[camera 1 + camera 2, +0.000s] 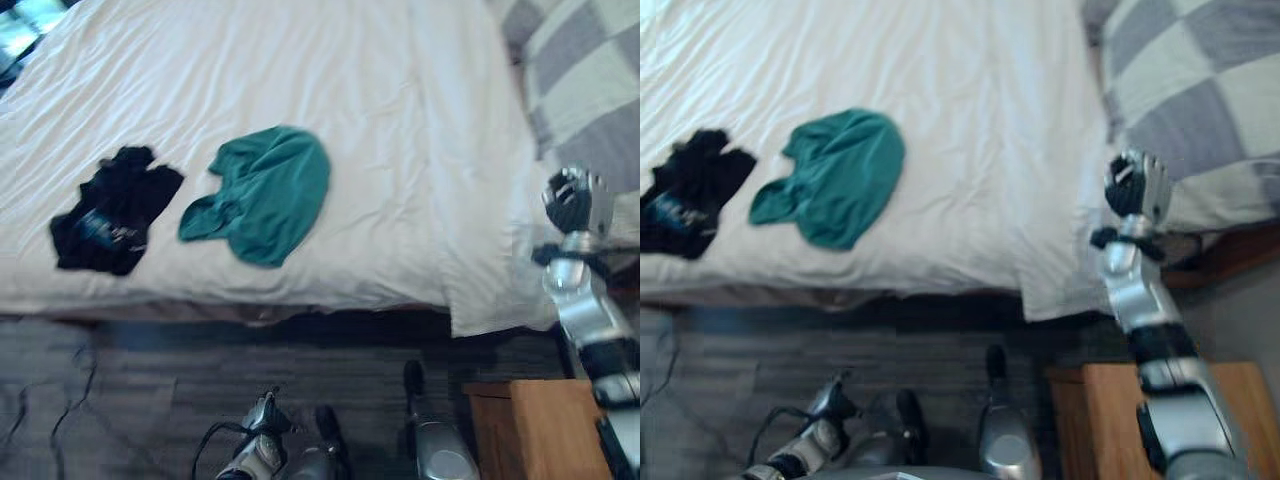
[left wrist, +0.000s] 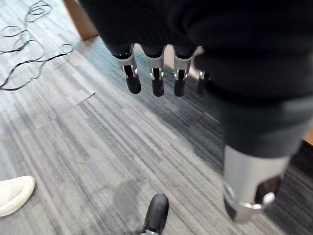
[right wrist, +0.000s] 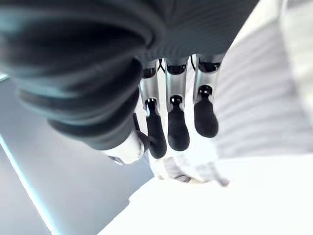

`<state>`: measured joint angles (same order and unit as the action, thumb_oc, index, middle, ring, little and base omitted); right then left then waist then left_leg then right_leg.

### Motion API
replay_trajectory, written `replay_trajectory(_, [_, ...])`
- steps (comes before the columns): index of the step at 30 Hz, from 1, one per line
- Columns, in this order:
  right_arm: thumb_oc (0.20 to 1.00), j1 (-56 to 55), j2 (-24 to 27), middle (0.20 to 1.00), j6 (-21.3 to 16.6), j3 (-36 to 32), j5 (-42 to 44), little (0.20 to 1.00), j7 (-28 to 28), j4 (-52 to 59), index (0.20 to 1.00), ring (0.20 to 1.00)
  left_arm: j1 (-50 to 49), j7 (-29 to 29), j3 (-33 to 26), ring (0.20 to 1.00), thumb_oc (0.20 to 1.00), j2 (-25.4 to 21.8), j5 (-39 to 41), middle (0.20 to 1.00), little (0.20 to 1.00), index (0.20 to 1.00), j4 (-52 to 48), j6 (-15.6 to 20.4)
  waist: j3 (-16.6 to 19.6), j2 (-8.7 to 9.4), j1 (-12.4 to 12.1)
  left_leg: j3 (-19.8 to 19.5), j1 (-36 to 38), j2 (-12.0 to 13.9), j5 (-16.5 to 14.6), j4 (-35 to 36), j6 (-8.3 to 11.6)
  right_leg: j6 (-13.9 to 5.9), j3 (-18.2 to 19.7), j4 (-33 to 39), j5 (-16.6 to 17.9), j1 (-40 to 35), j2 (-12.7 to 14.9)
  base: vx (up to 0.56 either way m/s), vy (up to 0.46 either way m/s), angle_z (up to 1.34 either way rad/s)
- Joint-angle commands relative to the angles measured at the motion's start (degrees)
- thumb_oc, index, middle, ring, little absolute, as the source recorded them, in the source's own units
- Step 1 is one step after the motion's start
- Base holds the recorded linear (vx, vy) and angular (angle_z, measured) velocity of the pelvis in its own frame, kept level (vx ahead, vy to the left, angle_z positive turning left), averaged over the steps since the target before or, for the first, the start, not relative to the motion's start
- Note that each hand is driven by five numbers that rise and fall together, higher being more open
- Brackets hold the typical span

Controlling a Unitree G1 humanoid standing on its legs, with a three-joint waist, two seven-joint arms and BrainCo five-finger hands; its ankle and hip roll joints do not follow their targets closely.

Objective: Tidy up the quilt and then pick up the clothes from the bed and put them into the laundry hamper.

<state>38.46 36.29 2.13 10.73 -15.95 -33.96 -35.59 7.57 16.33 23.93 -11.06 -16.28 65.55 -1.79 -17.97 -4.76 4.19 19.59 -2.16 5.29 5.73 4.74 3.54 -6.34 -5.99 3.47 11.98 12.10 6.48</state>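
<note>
A white quilt (image 1: 400,120) lies spread flat over the bed. On its near left part lie a crumpled green garment (image 1: 265,195) and, left of it, a black garment (image 1: 110,210). My right hand (image 1: 1137,185) is raised beside the quilt's hanging right corner, next to the checkered pillow; its fingers (image 3: 177,127) are nearly closed and hold nothing. My left hand (image 1: 262,415) hangs low over the floor in front of the bed, with its fingers (image 2: 156,81) relaxed and empty.
A grey and white checkered pillow (image 1: 1200,100) lies at the bed's right end. A wooden nightstand (image 1: 535,430) stands below my right arm. The floor (image 1: 150,380) is grey wood-look planks. A person's white shoe (image 2: 12,196) rests on it near my left hand.
</note>
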Motion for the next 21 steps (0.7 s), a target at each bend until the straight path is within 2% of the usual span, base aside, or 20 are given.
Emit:
replay_trajectory(1, [0.200, 0.0, -2.6, 0.200, 0.1, 1.8, 7.5, 0.200, 1.7, -11.0, 0.200, 0.200, 2.2, 1.6, 0.3, 1.000, 1.000, -2.9, 1.2, 1.000, 1.000, 1.000, 1.6, 0.2, -4.6, 2.31, -0.3, -2.2, -2.1, 0.9, -8.1, -7.4, 1.56, -3.73, 1.4, -8.2, -12.0, -0.9, 4.6, 0.01, 0.060, 0.44])
replay_trajectory(4, [0.200, -5.9, -5.8, 0.200, 0.2, 1.0, 9.4, 0.200, 4.4, -18.6, 0.200, 0.200, 1.7, 1.2, -0.3, 1.000, 1.000, -2.3, 0.6, 1.000, 1.000, 1.000, 3.1, -0.3, -4.7, 2.29, 0.1, -2.4, -2.0, 0.4, -7.7, -6.5, 1.30, -4.09, 0.8, -7.0, -11.2, -1.5, 5.0, 0.02, 0.076, 0.16])
replay_trajectory(5, [0.200, -5.9, -5.8, 0.200, 0.2, 1.0, 9.3, 0.200, 4.4, -18.5, 0.200, 0.200, 1.7, 1.2, -0.3, 1.000, 1.000, -2.3, 0.6, 1.000, 1.000, 1.000, 3.1, -0.3, -4.6, 2.33, 0.0, -2.4, -2.2, 0.4, -7.5, -6.4, 1.29, -4.05, 0.8, -6.9, -11.1, -1.4, 5.0, 0.01, 0.068, 0.08])
replay_trajectory(7, [0.200, -13.4, -8.4, 0.200, 0.8, 0.2, 7.6, 0.200, 6.6, -20.0, 0.200, 0.200, 1.3, 1.0, -1.4, 1.000, 1.000, -2.0, -0.4, 1.000, 1.000, 1.000, 4.0, -0.6, -4.6, 2.79, 0.6, -2.7, -1.5, 0.0, -7.8, -5.7, 0.95, -4.41, 0.5, -5.9, -10.6, -2.1, 5.3, 0.01, 0.085, 0.08])
replay_trajectory(9, [0.200, -22.5, -12.2, 0.200, 1.0, -1.1, 6.0, 0.200, 9.1, -21.4, 0.200, 0.200, 0.9, 1.0, -2.8, 1.000, 1.000, -2.0, -1.7, 1.000, 1.000, 1.000, 4.8, -0.9, -4.3, 3.80, 1.6, -2.9, -0.9, -0.6, -8.0, -4.5, 0.44, -4.93, 0.5, -4.7, -9.5, -2.5, 5.6, 0.03, 0.133, 0.19])
replay_trajectory(10, [0.200, -30.2, -15.2, 0.200, 0.9, -3.4, 6.5, 0.200, 10.4, -22.8, 0.200, 0.200, 0.6, 1.0, -3.7, 1.000, 1.000, -2.3, -2.5, 1.000, 1.000, 1.000, 5.1, -1.0, -3.5, 5.00, 2.7, -2.7, -0.2, -1.2, -7.5, -2.2, 0.26, -5.74, 0.5, -3.4, -8.2, -2.6, 6.0, 0.03, 0.164, 0.11])
replay_trajectory(12, [0.200, -35.9, -18.0, 0.200, 1.2, -3.4, 5.4, 0.200, 11.5, -25.7, 0.200, 0.200, 0.8, 1.1, -3.9, 1.000, 1.000, -2.8, -3.4, 1.000, 1.000, 1.000, 5.1, -1.0, -2.9, 5.91, 3.6, -2.5, 0.6, -1.6, -7.1, -0.1, 0.10, -6.43, 0.6, -3.6, -7.8, -2.5, 6.4, -0.01, 0.146, -0.03])
replay_trajectory(13, [0.536, -37.6, -18.9, 0.536, 1.4, -3.4, 5.2, 0.536, 11.7, -27.2, 0.536, 0.536, 1.0, 1.3, -3.8, 1.000, 1.000, -3.0, -3.6, 1.000, 1.000, 1.000, 5.1, -1.0, -2.7, 6.28, 4.0, -2.3, 0.6, -1.6, -7.0, 0.2, -0.06, -6.84, 0.7, -4.5, -7.8, -1.9, 6.5, -0.06, 0.091, -0.03])
replay_trajectory(14, [0.536, -38.1, -19.6, 0.536, 1.8, -2.8, 4.8, 0.536, 12.2, -28.3, 0.536, 0.536, 1.4, 1.4, -3.9, 1.000, 1.000, -3.3, -3.7, 1.000, 1.000, 1.000, 5.0, -1.0, -2.9, 6.59, 4.3, -2.1, 0.7, -1.4, -7.1, 0.3, -0.17, -7.09, 0.8, -6.2, -7.7, -1.3, 6.5, -0.13, 0.121, -0.08])
replay_trajectory(15, [1.000, -40.1, -20.6, 1.000, 2.1, -1.3, 3.0, 1.000, 13.6, -30.5, 1.000, 1.000, 1.9, 0.8, -3.5, 1.000, 1.000, -4.0, -4.2, 1.000, 1.000, 1.000, 4.7, -0.8, -3.5, 6.52, 4.4, -1.5, 1.5, -0.9, -6.8, 0.3, -0.76, -7.31, 0.1, -12.8, -10.6, -1.1, 5.9, -0.11, 0.083, -0.11])
replay_trajectory(16, [1.000, -40.1, -20.6, 1.000, 2.1, -1.3, 3.0, 1.000, 13.6, -30.6, 1.000, 1.000, 1.9, 0.8, -3.5, 1.000, 1.000, -4.0, -4.2, 1.000, 1.000, 1.000, 4.7, -0.8, -3.3, 6.53, 4.4, -1.4, 1.3, -0.9, -6.7, 0.3, -0.74, -7.27, 0.1, -12.8, -10.5, -0.9, 5.9, -0.15, 0.156, -0.23])
replay_trajectory(17, [1.000, -40.3, -21.1, 1.000, 2.0, -0.2, 2.7, 1.000, 14.4, -32.5, 1.000, 1.000, 2.3, 0.4, -2.9, 1.000, 1.000, -4.3, -3.9, 1.000, 1.000, 1.000, 3.9, -0.7, -3.6, 5.85, 4.8, -1.3, 1.8, -0.8, -6.7, 0.0, -1.52, -5.95, 2.3, -21.0, -13.8, -0.9, 2.8, -0.06, 0.093, -0.26])
replay_trajectory(19, [1.000, -40.4, -21.7, 1.000, 2.5, 0.7, 2.2, 1.000, 15.6, -33.9, 1.000, 1.000, 2.5, 0.0, -3.1, 1.000, 1.000, -4.2, -3.2, 1.000, 1.000, 1.000, 3.1, -0.2, -2.6, 6.10, 3.7, -1.7, 2.1, -2.4, -8.0, -1.7, -1.96, -3.93, 0.6, -16.5, -17.2, -5.5, 1.2, 0.00, 0.042, -0.27])
replay_trajectory(20, [1.000, -40.4, -21.7, 1.000, 2.5, 0.7, 2.2, 1.000, 15.6, -33.9, 1.000, 1.000, 2.5, 0.0, -3.1, 1.000, 1.000, -4.2, -3.2, 1.000, 1.000, 1.000, 3.1, -0.2, -2.5, 6.04, 3.6, -1.7, 1.9, -2.3, -8.0, -1.8, -1.93, -3.87, 0.6, -16.2, -16.9, -5.4, 1.1, 0.04, -0.044, -0.30])
replay_trajectory(21, [1.000, -39.1, -21.1, 1.000, 2.2, 1.4, 2.6, 1.000, 15.8, -33.4, 1.000, 1.000, 1.7, 0.2, -3.5, 1.000, 1.000, -3.6, -2.1, 1.000, 1.000, 1.000, 1.6, 0.6, -2.0, 6.23, 3.2, -2.5, -0.6, -3.9, -10.2, -9.2, -1.57, -2.86, 0.9, -10.8, -17.5, -8.5, 0.7, -0.02, -0.057, -0.20])
